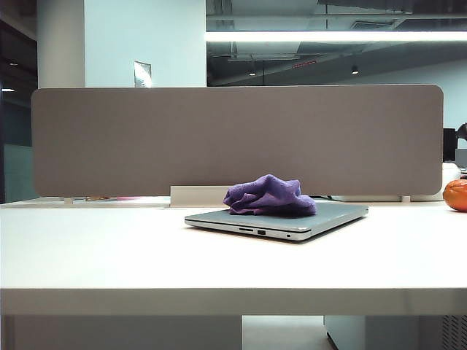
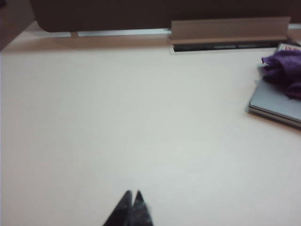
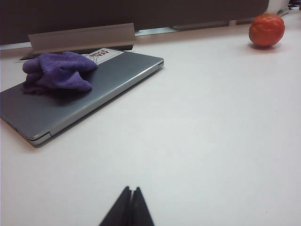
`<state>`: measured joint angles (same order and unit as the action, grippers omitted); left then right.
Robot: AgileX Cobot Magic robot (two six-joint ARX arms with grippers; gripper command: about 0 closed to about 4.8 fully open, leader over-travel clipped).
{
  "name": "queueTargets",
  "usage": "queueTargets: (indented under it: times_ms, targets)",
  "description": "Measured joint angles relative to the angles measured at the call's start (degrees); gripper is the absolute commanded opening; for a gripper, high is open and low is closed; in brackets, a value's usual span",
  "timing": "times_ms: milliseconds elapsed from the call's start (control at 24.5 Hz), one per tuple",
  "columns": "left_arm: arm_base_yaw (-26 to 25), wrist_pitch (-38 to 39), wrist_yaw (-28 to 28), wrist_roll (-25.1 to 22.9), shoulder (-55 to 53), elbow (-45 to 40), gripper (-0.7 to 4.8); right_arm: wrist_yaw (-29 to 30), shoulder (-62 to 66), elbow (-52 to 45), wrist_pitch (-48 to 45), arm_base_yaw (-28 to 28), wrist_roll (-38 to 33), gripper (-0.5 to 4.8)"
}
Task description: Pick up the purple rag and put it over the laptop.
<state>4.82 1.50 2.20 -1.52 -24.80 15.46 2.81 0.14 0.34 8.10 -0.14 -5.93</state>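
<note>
The purple rag (image 1: pixel 268 195) lies bunched in rumpled folds on the lid of the closed silver-grey laptop (image 1: pixel 321 216), which rests flat on the white table. Both wrist views show the same pair: the rag (image 3: pixel 59 71) on the laptop (image 3: pixel 108 82), and the rag (image 2: pixel 285 69) on the laptop (image 2: pixel 274 102) at the frame's edge. My left gripper (image 2: pixel 133 193) is shut and empty over bare table, well away from the laptop. With nothing in it, my right gripper (image 3: pixel 131 189) is shut too, over the table short of the laptop. Neither arm appears in the exterior view.
A grey partition panel (image 1: pixel 233 138) stands along the table's far edge. An orange round fruit (image 1: pixel 456 195) sits at the far right near the panel, the same fruit (image 3: pixel 266 29) showing in the right wrist view. A cable tray lid (image 2: pixel 229 29) stands behind the laptop.
</note>
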Motion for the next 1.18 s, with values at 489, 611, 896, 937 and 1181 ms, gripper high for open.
queueTargets:
  times_ms: [489,611,896,937,1181]
  targets:
    - [-6.3,-7.6,-3.6,3.4,17.2,-15.2,-0.06,0.0,0.0,0.0,0.0,0.0,0.0,0.22]
    - [-6.3,-7.3,-3.6,3.5,17.8,-15.2,-0.06,0.0,0.0,0.0,0.0,0.0,0.0,0.22]
    - [-6.3,-0.9,-3.5,3.5,22.9,-15.2,-0.06,0.0,0.0,0.0,0.0,0.0,0.0,0.22]
    - [-6.3,0.1,-3.5,3.5,23.4,-15.2,-0.06,0.0,0.0,0.0,0.0,0.0,0.0,0.22]
    - [-6.6,3.9,-3.5,3.1,24.6,-15.2,-0.06,0.0,0.0,0.0,0.0,0.0,0.0,0.22]
